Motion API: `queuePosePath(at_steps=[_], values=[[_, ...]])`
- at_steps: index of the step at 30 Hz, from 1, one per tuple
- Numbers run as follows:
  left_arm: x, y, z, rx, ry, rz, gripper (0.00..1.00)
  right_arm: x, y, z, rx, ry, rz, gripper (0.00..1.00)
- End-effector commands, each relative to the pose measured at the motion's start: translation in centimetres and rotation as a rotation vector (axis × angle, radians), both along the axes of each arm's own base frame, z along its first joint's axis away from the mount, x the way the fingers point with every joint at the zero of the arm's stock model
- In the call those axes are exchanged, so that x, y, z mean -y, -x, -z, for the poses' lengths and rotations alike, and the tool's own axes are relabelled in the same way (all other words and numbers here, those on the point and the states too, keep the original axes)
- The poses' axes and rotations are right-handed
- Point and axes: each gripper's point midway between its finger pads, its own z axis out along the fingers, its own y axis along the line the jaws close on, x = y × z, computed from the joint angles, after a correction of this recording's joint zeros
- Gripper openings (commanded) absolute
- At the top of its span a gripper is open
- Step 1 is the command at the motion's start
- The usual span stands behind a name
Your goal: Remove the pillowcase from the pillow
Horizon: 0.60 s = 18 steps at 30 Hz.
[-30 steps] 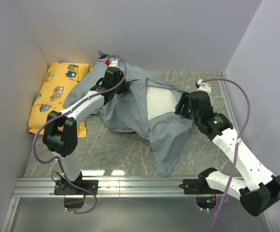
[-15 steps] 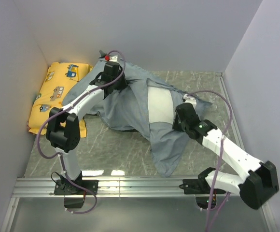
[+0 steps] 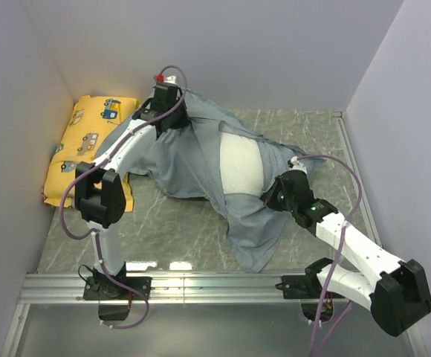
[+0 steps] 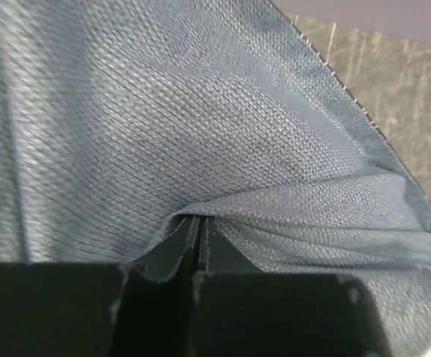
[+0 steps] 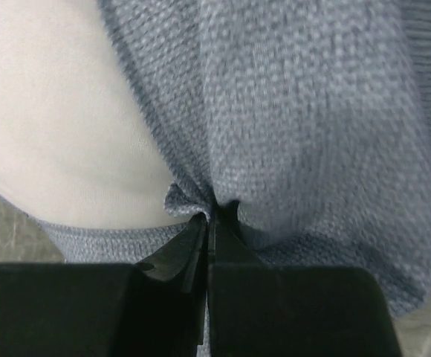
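The grey-blue pillowcase (image 3: 193,160) lies rumpled across the middle of the table, and its opening gapes over the white pillow (image 3: 241,165). At the back, near the wall, my left gripper (image 3: 180,119) is shut on a fold of the pillowcase (image 4: 201,111); the cloth bunches between the closed jaws (image 4: 198,222). My right gripper (image 3: 270,195) is at the pillow's near right side. It is shut on a pinch of the pillowcase (image 5: 312,111) at its hem (image 5: 214,212), right beside the bare pillow (image 5: 52,126).
A yellow vehicle-print cushion (image 3: 89,145) lies against the left wall, partly under the left arm. Walls close in on the left, back and right. A flap of the pillowcase (image 3: 256,238) trails toward the metal rail (image 3: 215,282) at the near edge.
My right gripper came left and nearer along the pillow's edge and shut on the pillowcase. My left gripper drew its fold toward the back wall. More white pillow shows.
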Motion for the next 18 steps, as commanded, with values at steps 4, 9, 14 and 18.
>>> queuePosePath(at_steps=[4,9,14,18], values=[[2.5,3.2,-3.5,0.099,-0.143,0.028,0.22,-1.7,0.9,2.2,-0.075,-0.079,-0.05,0.0],[2.5,5.4,-7.3,0.172,-0.219,0.007,0.43,-1.9,0.7,1.8,-0.066,-0.079,-0.056,0.0],[3.7,9.1,-10.7,0.239,-0.284,0.037,0.61,-2.0,0.3,1.6,-0.06,-0.074,-0.058,0.0],[5.5,12.7,-11.4,0.26,-0.343,0.075,0.74,-2.2,0.1,1.5,-0.062,-0.065,-0.075,0.0]])
